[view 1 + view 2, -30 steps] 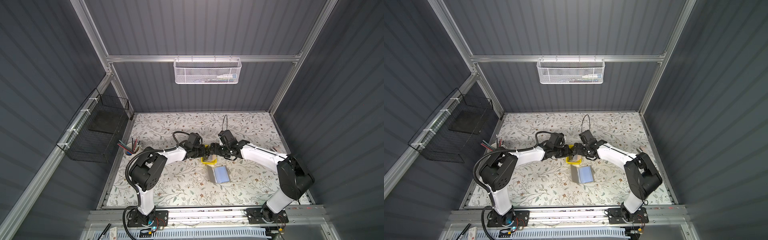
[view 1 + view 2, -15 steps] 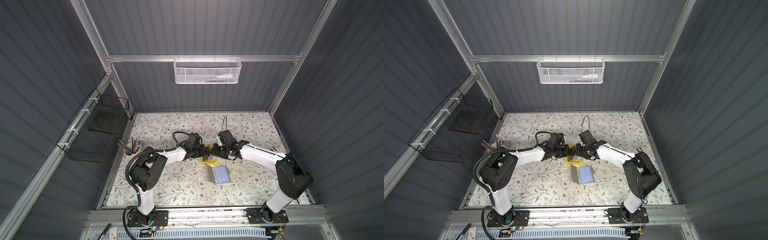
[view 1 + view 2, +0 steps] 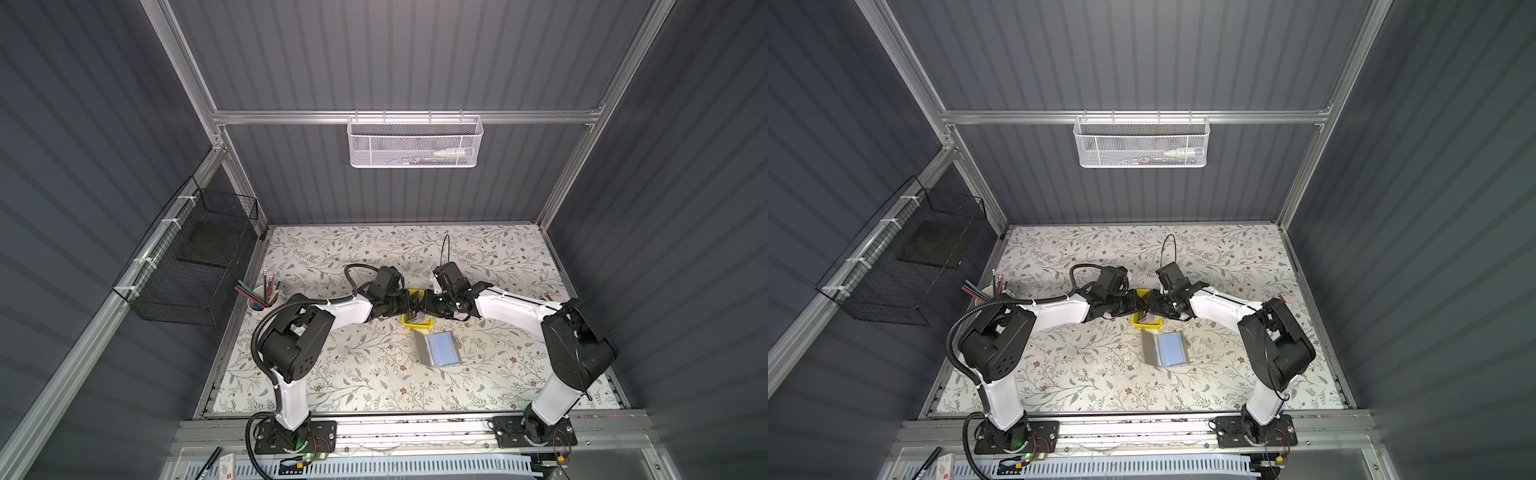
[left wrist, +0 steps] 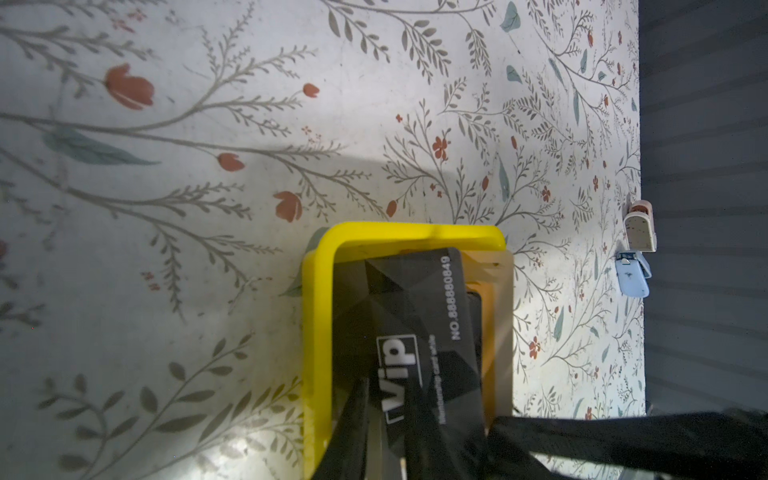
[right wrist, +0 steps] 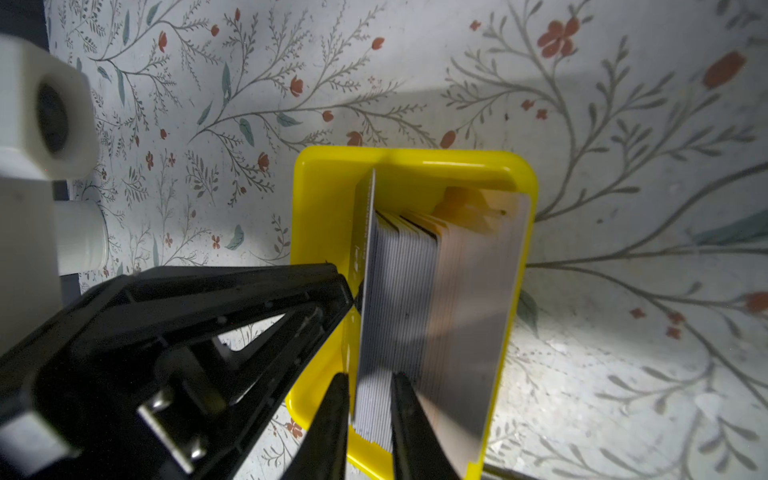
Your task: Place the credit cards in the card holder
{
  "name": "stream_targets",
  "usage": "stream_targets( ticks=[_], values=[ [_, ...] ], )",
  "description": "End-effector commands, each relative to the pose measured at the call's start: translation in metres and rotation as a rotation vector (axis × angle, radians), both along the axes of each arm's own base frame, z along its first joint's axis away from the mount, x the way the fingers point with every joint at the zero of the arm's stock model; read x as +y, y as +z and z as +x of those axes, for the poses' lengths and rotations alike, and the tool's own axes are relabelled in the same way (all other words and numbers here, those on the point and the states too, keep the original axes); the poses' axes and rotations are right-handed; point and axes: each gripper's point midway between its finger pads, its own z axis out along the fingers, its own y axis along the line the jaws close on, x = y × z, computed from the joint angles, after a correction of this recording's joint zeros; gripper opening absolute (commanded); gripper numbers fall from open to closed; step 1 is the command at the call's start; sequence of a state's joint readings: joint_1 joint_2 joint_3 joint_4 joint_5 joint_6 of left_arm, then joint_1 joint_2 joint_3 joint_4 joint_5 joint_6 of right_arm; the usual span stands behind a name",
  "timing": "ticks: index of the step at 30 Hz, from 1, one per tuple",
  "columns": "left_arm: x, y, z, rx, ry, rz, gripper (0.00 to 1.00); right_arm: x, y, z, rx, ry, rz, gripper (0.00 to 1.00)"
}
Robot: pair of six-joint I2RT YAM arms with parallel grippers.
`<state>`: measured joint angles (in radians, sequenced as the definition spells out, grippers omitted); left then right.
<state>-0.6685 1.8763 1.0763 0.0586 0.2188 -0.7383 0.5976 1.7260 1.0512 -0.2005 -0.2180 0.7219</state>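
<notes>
Well, the cards (image 5: pixel 399 291) stand upright at the yellow tray (image 5: pixel 316 199), with the left gripper (image 4: pixel 386 424) up against the black face and the right gripper (image 5: pixel 365 415) nipping the edge. Peel off one only (they likely cling), then head for the open card holder (image 3: pixel 441 348) nearby.

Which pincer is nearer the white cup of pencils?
Left. The left pincer is at the yellow plastic tray, on the white pencil cup's side; the right pincer faces it from the farther side.
</notes>
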Motion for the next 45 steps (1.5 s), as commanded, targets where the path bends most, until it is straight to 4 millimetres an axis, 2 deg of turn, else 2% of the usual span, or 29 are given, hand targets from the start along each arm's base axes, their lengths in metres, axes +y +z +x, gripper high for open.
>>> stream_targets(
  ticks=[1, 16, 19, 25, 30, 36, 40, 45],
  values=[
    [0.015, -0.026, -0.019, 0.087, 0.004, 0.064, 0.19, 0.009, 0.005, 0.004, -0.008, 0.008, 0.025, 0.20],
    [0.015, -0.016, -0.020, 0.076, 0.016, 0.038, 0.19, 0.010, -0.002, 0.005, 0.005, -0.017, 0.021, 0.09],
    [0.014, -0.004, -0.019, 0.058, 0.018, 0.022, 0.19, 0.009, 0.002, 0.004, 0.005, -0.025, 0.020, 0.07],
    [0.021, 0.035, -0.021, -0.012, 0.029, -0.002, 0.21, 0.005, 0.019, 0.002, -0.029, -0.029, 0.029, 0.04],
    [0.022, 0.056, -0.036, -0.035, -0.010, -0.068, 0.25, 0.000, 0.041, -0.003, -0.083, -0.024, 0.055, 0.02],
    [0.018, 0.083, -0.065, -0.070, -0.099, -0.218, 0.29, -0.011, 0.070, -0.018, -0.157, 0.013, 0.077, 0.01],
    [0.019, 0.102, -0.081, -0.122, -0.145, -0.314, 0.31, -0.019, 0.088, -0.036, -0.213, 0.052, 0.133, 0.00],
    [0.013, 0.128, -0.103, -0.153, -0.244, -0.444, 0.38, -0.034, 0.105, -0.065, -0.252, 0.086, 0.208, 0.00]
  ],
)
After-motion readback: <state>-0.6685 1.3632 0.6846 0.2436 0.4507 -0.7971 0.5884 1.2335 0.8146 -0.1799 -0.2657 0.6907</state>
